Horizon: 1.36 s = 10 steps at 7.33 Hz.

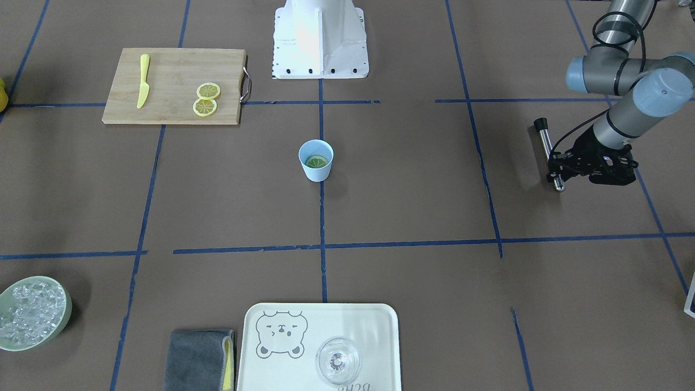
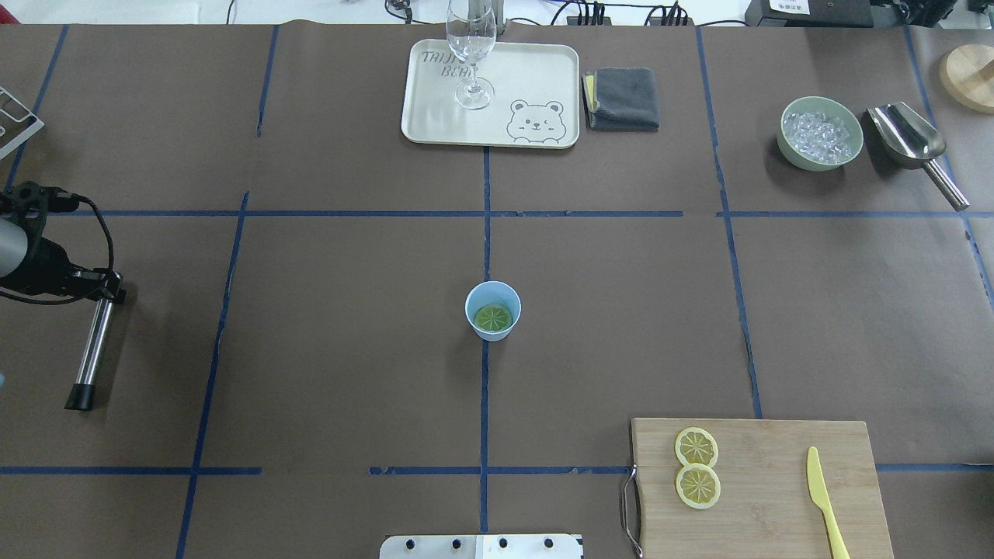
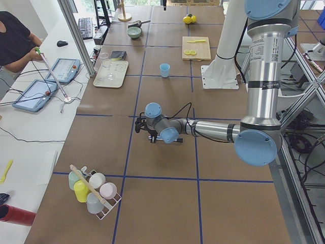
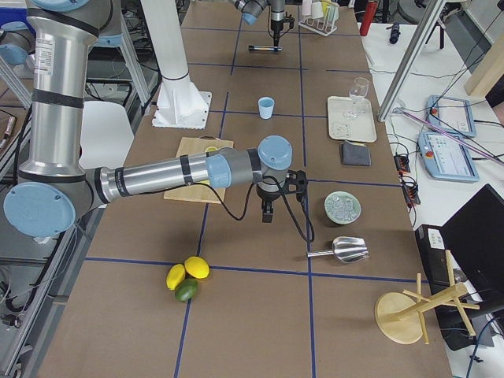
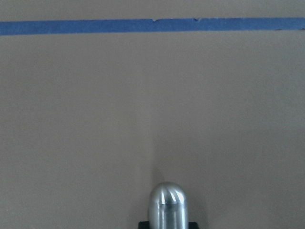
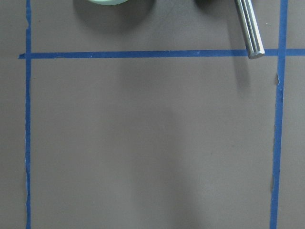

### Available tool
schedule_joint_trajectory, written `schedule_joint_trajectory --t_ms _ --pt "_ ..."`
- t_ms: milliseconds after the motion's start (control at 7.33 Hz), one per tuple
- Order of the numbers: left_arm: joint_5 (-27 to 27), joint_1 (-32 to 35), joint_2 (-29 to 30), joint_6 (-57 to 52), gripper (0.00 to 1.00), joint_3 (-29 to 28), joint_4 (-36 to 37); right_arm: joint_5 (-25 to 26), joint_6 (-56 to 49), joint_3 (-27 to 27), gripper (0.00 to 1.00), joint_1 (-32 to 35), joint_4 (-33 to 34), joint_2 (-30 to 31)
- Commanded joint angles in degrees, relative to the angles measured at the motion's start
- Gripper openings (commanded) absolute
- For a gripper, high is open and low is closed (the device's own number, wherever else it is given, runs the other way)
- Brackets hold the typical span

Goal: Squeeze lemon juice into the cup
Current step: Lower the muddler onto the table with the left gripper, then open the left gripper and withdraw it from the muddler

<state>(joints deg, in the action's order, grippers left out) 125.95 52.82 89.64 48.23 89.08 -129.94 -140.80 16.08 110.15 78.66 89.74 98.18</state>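
Observation:
The light blue cup (image 2: 492, 310) stands upright at the table's centre, also in the front view (image 1: 316, 159). A lemon slice (image 2: 493, 317) lies flat inside it. Two more lemon slices (image 2: 696, 447) (image 2: 697, 486) lie on the wooden cutting board (image 2: 776, 505). My left gripper (image 2: 105, 293) is far to the cup's left, opening around a steel rod with a black tip (image 2: 92, 353); the rod's rounded end shows in the left wrist view (image 5: 167, 205). My right gripper (image 4: 268, 214) shows only in the exterior right view, near the ice bowl; I cannot tell whether it is open.
A yellow knife (image 2: 825, 505) lies on the board. A tray (image 2: 435, 116) holds a clear glass (image 2: 470, 46), beside a grey cloth (image 2: 623, 97). A green bowl of ice (image 2: 821, 133) and a steel scoop (image 2: 912, 144) sit at the far right. A cup rack (image 3: 94, 190) stands beyond my left arm.

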Motion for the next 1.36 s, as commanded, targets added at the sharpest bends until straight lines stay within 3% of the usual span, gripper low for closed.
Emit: schedule_joint_trajectory --t_ms 0,136,409,545,818,1091,1227 --pt "-0.09 0.00 0.01 -0.16 0.75 0.30 0.04 -0.01 0.01 0.06 1.00 0.00 0.00 0.00" --pt "-0.52 0.96 -0.08 -0.42 0.89 0.83 -0.14 -0.01 -0.17 0.15 1.00 0.00 0.00 0.00" --pt "-0.53 6.31 -0.69 -6.54 0.89 4.95 0.12 0.69 -0.70 0.42 1.00 1.75 0.00 -0.87" --pt "-0.53 8.51 -0.87 -8.75 1.00 5.66 0.12 1.05 -1.48 0.24 1.00 3.50 0.35 -0.88" --pt "-0.09 15.87 -5.33 -22.05 1.00 6.81 0.73 4.03 -7.79 -2.29 1.00 7.19 0.70 -0.71" --pt "1.05 25.43 -5.71 -39.26 1.00 7.68 12.10 4.48 -13.69 -7.74 1.00 7.82 0.88 -1.23" --pt "4.54 31.76 -4.14 -47.45 1.00 7.60 23.04 4.65 -14.23 -8.19 1.00 7.56 3.31 -1.32"
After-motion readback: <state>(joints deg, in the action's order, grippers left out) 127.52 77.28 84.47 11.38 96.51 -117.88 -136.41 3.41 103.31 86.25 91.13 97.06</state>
